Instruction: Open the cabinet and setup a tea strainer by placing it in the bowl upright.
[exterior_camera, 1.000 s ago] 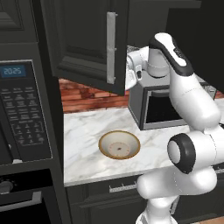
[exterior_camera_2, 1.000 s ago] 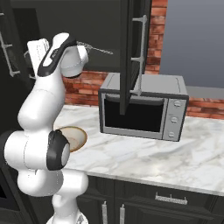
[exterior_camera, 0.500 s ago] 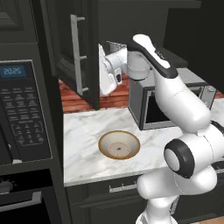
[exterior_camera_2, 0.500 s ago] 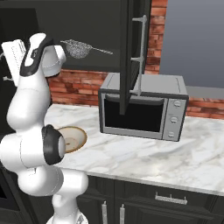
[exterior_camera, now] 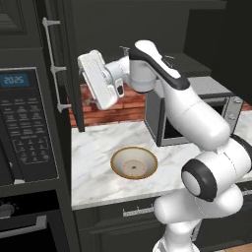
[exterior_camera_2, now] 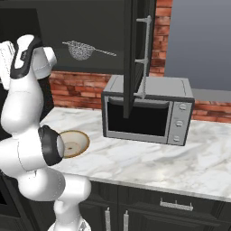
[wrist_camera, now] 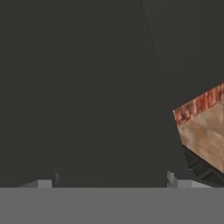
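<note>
Tea strainer, a silver mesh basket, sits inside the open cabinet, high above the desk. The bowl waits on the desk below, left of the microwave. The gripper stands wide and empty beside the left door. Swinging back, the arm could strike that door or knock the strainer off its shelf.

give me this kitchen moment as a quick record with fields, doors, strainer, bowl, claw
cabinet doors: both dark charcoal panelled doors of the upper wall cabinet swung open
strainer: small silver wire-mesh tea strainer on the cabinet shelf, thin handle pointing toward the right door
bowl: round tan-rimmed cream bowl on the white marble counter, nothing in it
claw: claw open, holding nothing, facing the left door's inner side
nearby: silver microwave on the counter, right of the bowl
</note>
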